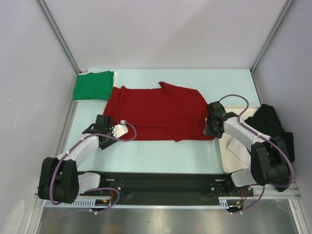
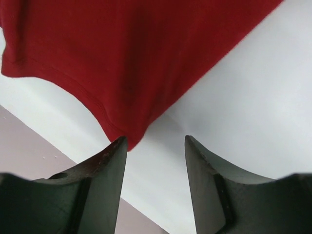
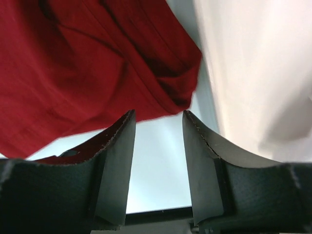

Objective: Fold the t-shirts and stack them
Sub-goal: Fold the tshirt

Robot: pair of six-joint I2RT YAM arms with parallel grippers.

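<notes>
A deep red t-shirt (image 1: 158,113) lies flat, folded over, across the middle of the table. A bright green t-shirt (image 1: 92,86) sits folded at the back left, touching the red one's corner. My left gripper (image 1: 104,130) hovers at the red shirt's near left corner (image 2: 122,131), open, with only bare table between its fingers. My right gripper (image 1: 213,126) stands open at the shirt's near right corner (image 3: 175,92); nothing is between its fingers (image 3: 119,146).
A flat cream board (image 1: 235,145) lies at the right under my right arm, also in the right wrist view (image 3: 253,73). A black garment (image 1: 273,127) is heaped at the far right edge. The grey side walls close in the table.
</notes>
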